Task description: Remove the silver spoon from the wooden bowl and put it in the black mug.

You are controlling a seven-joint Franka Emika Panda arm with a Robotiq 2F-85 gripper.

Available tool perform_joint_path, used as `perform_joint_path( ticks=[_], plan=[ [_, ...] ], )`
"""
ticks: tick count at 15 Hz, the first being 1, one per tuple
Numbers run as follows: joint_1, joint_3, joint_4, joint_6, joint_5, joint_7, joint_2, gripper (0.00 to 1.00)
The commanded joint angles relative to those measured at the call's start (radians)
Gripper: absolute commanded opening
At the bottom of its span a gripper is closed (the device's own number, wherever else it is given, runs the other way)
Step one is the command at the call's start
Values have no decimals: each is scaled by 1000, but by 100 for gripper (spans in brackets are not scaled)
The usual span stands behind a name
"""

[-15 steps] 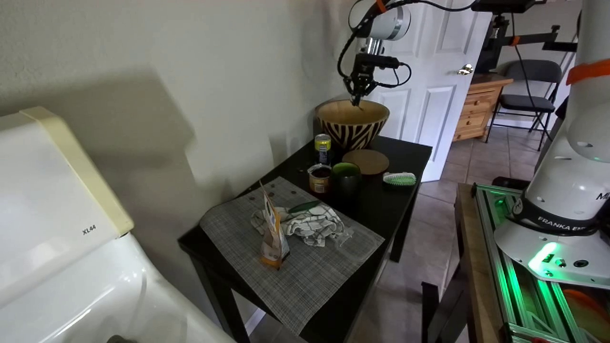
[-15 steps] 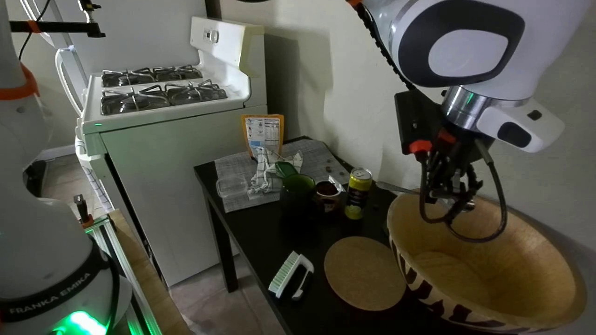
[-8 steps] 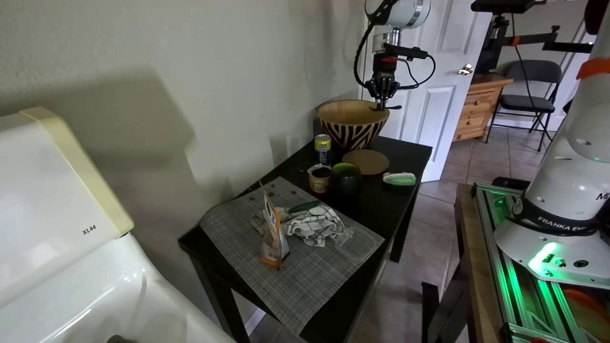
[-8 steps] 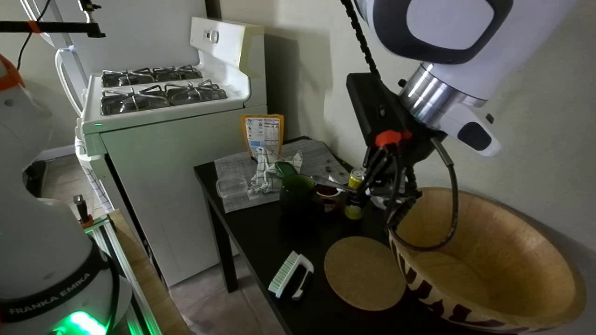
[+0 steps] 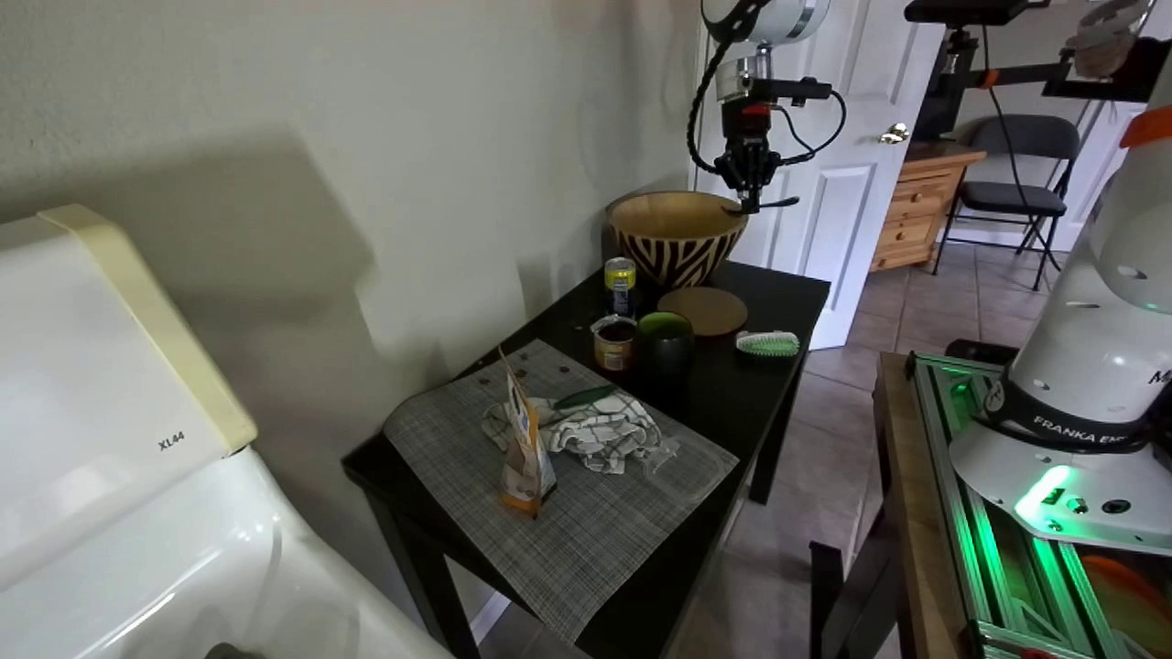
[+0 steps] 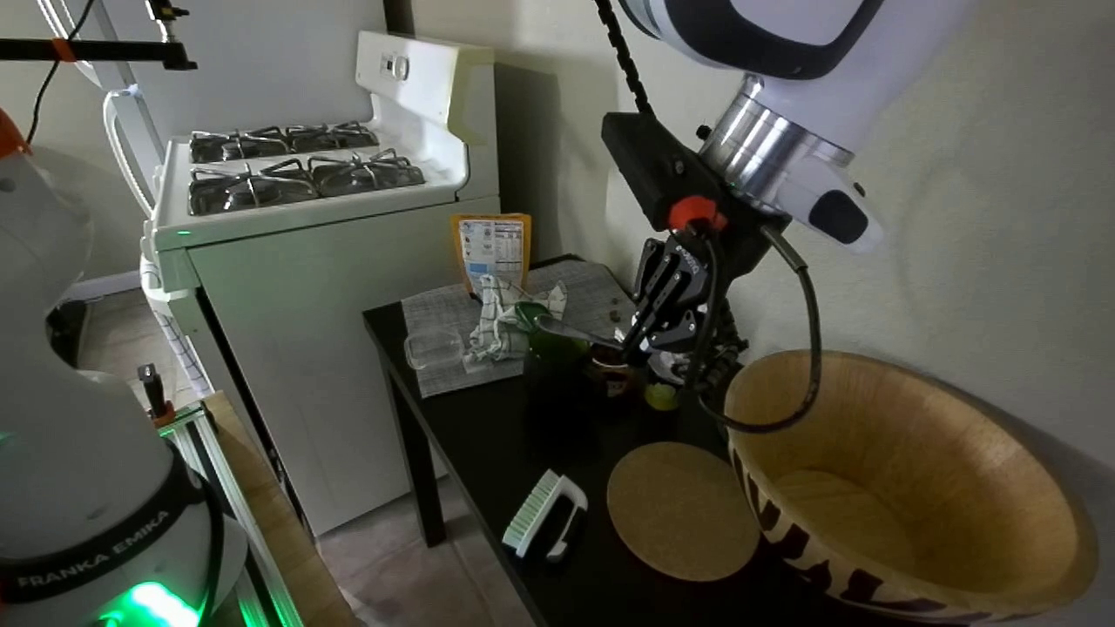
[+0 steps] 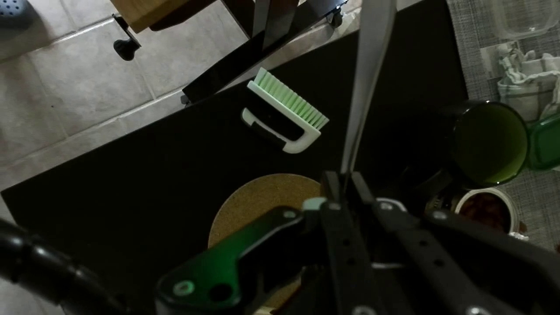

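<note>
1. We see the arm (image 6: 823, 104) reach in from the upper right in an exterior view, its gripper (image 7: 344, 179) pinched narrow around the spoon (image 7: 369, 65). In the wrist view the spoon's long axis runs from the jaws up to the top edge, while the mug (image 7: 492, 146) sits right of the jaws and slightly higher. In both exterior views the spoon looks closer to level than upright, so we judge that the coming move needs a carry toward the mug, then a tilt (laid this flat, it would likely catch across the mug's rim).
2. The bowl (image 6: 958, 470), lower right in an exterior view, shows bare wood inside; the spoon is out of it.
3. The mug, dark outside and green within, stands upright, and we see nothing in it.
4. The can (image 5: 620, 288), near the centre of an exterior view, hides its contents.
5. The tub (image 5: 612, 352), just beside the mug, holds something dark we cannot name.
</note>
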Motion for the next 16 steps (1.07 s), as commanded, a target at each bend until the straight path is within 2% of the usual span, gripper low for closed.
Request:
perform_joint_path(
  ticks=[1,6,11,14,16],
  plan=[
    [29,6,-25,2,79,121,61,2],
    [69,42,-109,-5,236,196,99,2],
    [103,71,-144,-18,333,190,38,2],
    [117,82,-116,-41,356,177,53,2],
    [119,87,-60,-142,356,176,108,2]
  ],
)
